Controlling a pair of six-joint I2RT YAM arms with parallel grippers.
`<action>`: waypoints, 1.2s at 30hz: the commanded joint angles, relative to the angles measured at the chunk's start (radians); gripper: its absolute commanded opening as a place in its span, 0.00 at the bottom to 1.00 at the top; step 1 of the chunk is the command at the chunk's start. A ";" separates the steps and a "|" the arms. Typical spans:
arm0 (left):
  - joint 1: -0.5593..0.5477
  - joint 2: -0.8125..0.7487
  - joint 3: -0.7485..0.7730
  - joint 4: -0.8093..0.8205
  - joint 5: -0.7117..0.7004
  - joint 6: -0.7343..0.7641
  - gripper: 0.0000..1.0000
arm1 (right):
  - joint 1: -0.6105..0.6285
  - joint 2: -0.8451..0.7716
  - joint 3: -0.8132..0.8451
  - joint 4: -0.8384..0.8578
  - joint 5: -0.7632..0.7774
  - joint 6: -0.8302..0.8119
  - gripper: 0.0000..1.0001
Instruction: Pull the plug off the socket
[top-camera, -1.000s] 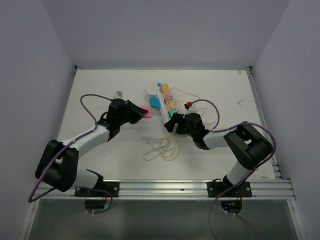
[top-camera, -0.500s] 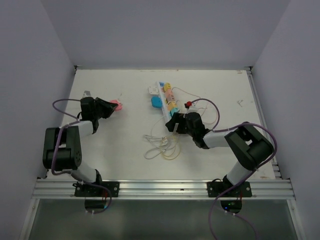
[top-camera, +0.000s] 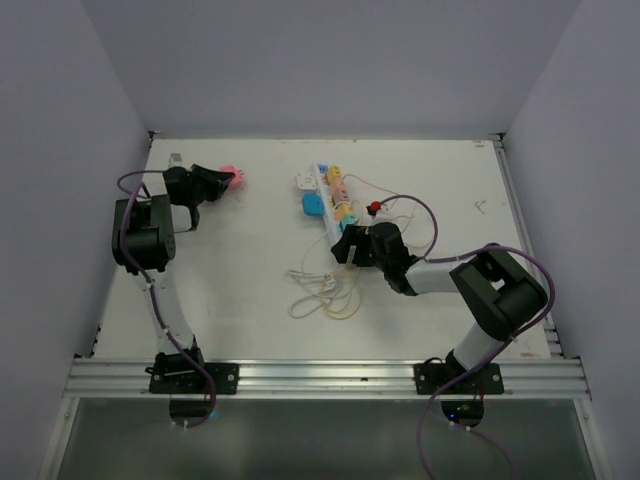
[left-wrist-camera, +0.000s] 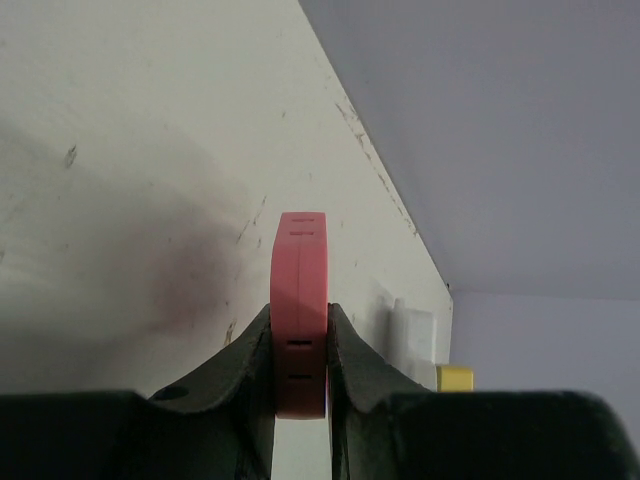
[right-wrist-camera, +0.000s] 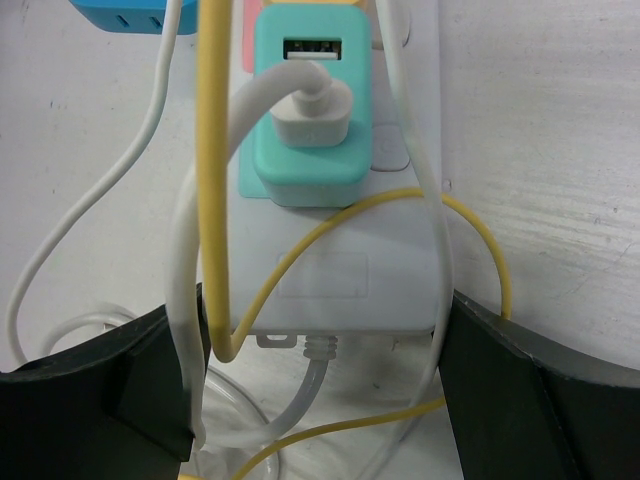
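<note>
Already the left hand clamps the freed pink plug; right hand, open, straddles the socket; next, set it down.

A blue plug lies on the white counter; loose white and yellow cords tangle nearer the front.

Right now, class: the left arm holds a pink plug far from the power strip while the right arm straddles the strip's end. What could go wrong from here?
1. The pink plug is pinched only at its lower end by the left end effector; it may slip.
2. Yellow and white cords loop between the right end effector fingers and the power strip; closing or pulling away could snag them and drag the strip.
</note>
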 joint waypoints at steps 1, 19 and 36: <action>0.010 0.053 0.102 0.025 0.012 0.036 0.24 | -0.018 0.062 -0.018 -0.191 0.011 -0.007 0.00; 0.056 -0.045 -0.001 -0.230 -0.008 0.098 0.84 | -0.016 0.057 -0.018 -0.199 0.022 -0.007 0.00; 0.001 -0.481 -0.174 -0.646 -0.230 0.355 0.99 | -0.018 0.080 -0.006 -0.199 -0.012 0.005 0.00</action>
